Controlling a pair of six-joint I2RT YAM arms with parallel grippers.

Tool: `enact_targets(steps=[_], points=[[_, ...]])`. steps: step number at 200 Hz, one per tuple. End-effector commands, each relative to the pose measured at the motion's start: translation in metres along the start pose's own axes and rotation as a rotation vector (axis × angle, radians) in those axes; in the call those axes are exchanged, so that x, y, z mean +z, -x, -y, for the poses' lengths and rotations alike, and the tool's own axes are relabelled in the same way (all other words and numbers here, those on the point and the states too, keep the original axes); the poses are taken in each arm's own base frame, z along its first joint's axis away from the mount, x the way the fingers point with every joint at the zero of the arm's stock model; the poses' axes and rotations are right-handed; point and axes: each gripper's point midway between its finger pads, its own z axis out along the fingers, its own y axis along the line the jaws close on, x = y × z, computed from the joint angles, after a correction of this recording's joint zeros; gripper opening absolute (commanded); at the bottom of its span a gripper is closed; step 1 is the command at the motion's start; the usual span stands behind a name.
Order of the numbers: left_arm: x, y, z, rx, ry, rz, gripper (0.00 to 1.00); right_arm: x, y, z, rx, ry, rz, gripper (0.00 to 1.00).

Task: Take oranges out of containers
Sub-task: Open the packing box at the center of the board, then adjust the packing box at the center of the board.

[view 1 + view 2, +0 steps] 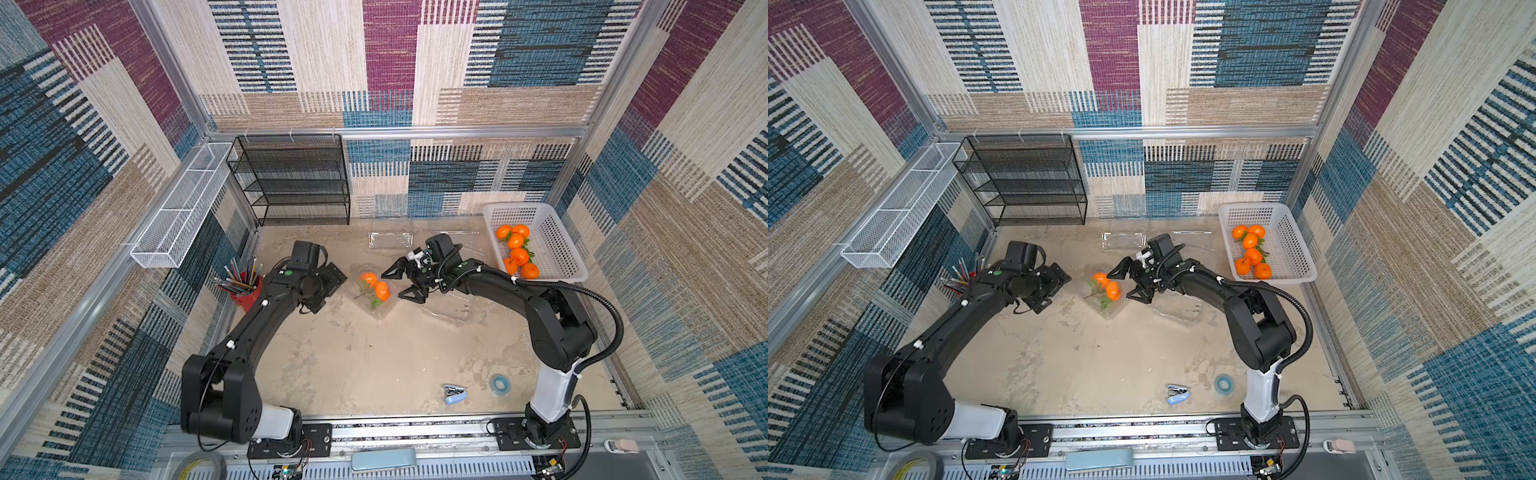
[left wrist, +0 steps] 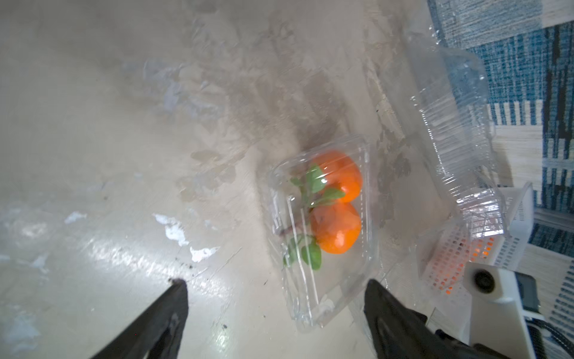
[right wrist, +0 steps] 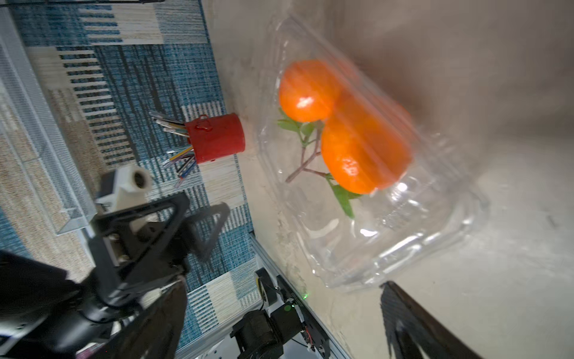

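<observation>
My left claw [image 2: 275,281] and right claw [image 1: 390,286] both stand wide apart, empty, above a scuffed, stained beige table [image 1: 374,365] boxed in by striped patchwork carpet walls [image 1: 457,104].

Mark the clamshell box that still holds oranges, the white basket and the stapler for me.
clamshell box [image 2: 323,292]: left wrist view, on its empty clear end.
white basket [image 1: 555,241]: in a top view, on its bare perforated floor.
stapler [image 1: 454,397]: in a top view, on its light blue body.
</observation>
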Motion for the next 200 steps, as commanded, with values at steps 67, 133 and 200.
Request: enact_targets(steps=[67,133,200], points=[[0.061,0.024,0.056,0.34,-0.103,-0.164,0.89,0.028,-0.002,0.043,-0.13,-0.28,0.048,0.98],[0.095,0.006,0.072,0.394,-0.233,-0.298,0.92,0.047,0.003,0.044,-0.17,-0.257,0.036,0.98],[0.072,-0.02,0.065,0.339,-0.317,-0.318,0.92,0.065,0.026,0.017,-0.247,-0.242,0.016,0.98]])
